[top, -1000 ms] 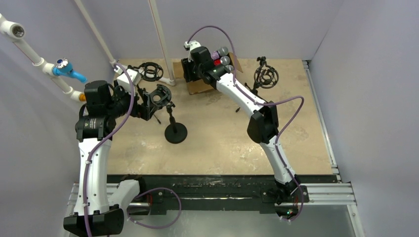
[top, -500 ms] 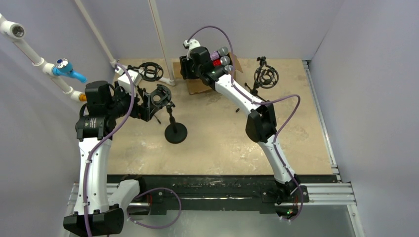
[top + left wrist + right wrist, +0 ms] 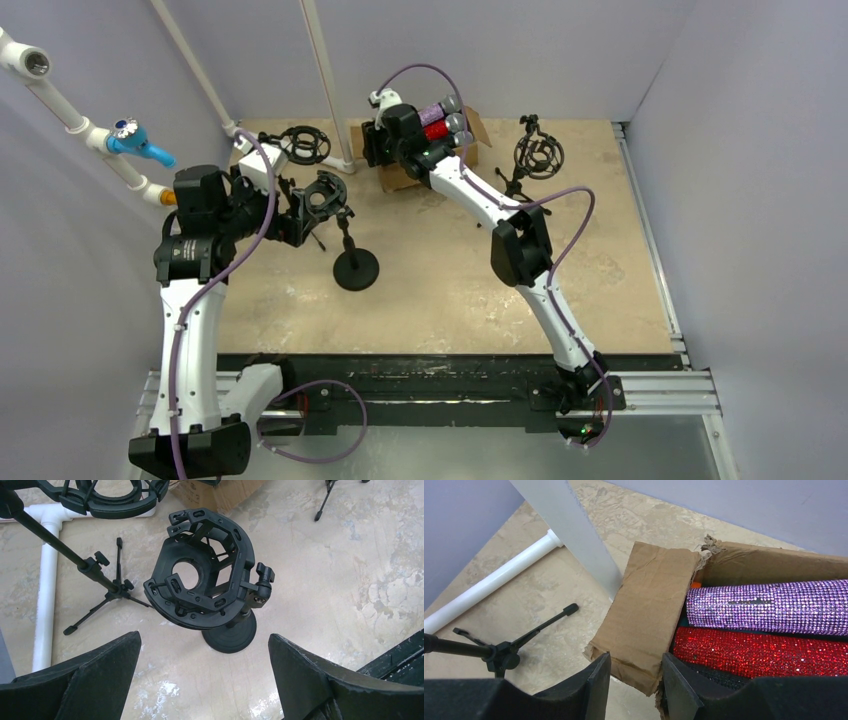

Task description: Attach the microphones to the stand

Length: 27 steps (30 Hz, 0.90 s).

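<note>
At 12 o'clock on the surface (image 3: 450, 290), the purple microphone (image 3: 769, 607) and red microphone (image 3: 764, 655) lie side by side in the cardboard box (image 3: 649, 605). My right fingers (image 3: 635, 660) hover at its flap, barely parted, empty. My left fingers (image 3: 204, 637) are released wide before the stand (image 3: 205, 580) toward 9 o'clock

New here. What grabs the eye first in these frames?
The glittery purple microphone and red microphone stand out first. They lie side by side in the cardboard box at the back, with the right gripper at its flap, fingers slightly apart. Next is the black shock mount on its round-base stand, centred ahead of the wide-open left gripper.
</note>
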Tool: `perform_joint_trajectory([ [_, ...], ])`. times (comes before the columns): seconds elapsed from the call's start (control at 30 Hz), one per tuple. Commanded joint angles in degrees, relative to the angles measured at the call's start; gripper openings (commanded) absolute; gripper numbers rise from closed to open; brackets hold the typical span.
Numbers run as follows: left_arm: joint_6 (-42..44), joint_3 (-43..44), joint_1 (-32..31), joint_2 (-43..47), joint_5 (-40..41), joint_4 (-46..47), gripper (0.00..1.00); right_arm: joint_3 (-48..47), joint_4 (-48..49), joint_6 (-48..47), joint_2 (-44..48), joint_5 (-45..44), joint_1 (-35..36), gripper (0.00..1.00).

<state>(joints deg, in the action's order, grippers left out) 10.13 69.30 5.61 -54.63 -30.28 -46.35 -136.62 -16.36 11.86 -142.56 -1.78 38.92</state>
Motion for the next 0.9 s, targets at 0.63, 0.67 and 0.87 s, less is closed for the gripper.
perform_joint_trajectory([
  [0.63,2.5,-2.8,0.5,1.7,2.3,1.8,1.00,-0.5,-0.1,-5.3,-4.4,-10.4,1.2,0.48],
  [0.67,2.6,-2.8,0.4,1.6,2.3,1.9,1.00,0.3,0.1,-5.6,-4.3,-9.7,1.5,0.44],
  [0.87,2.6,-2.7,0.4,1.5,2.5,2.1,1.00,8.4,0.9,-8.8,-0.2,-7.2,3.2,0.12],
])
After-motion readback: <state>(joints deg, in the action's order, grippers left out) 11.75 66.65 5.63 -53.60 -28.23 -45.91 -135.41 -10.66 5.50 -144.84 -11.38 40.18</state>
